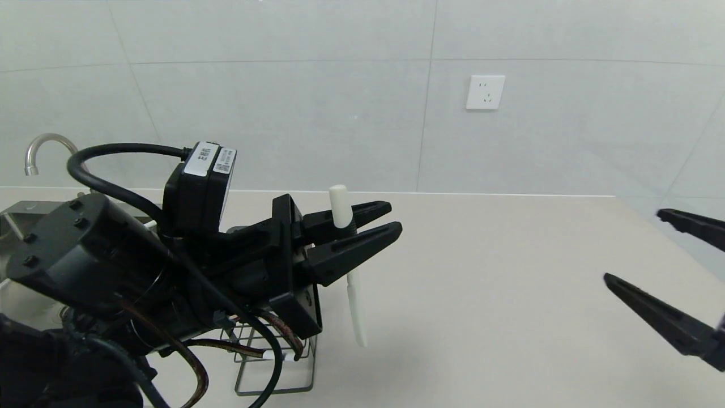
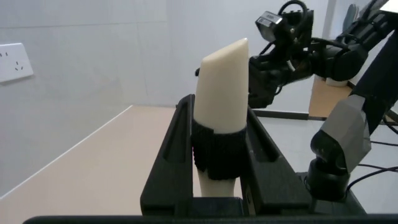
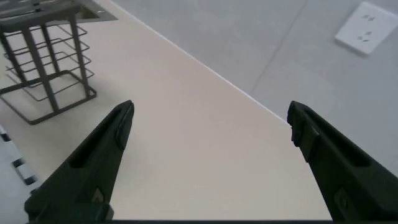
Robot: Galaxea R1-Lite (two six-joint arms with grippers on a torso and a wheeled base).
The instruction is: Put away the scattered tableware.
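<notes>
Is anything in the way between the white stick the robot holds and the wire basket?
Nothing visible blocks it. The white stick, gripped upright in the left tool, hangs over the counter right beside the wire basket. The arm hides the basket's top, so its inside is unclear.

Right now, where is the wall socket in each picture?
Head view: wall socket, high on the wall, right of centre.
Left wrist view: on the wall, beyond the left claw's white utensil.
Right wrist view: on the wall, beyond the right claw.
Shared landmark: beige countertop.
</notes>
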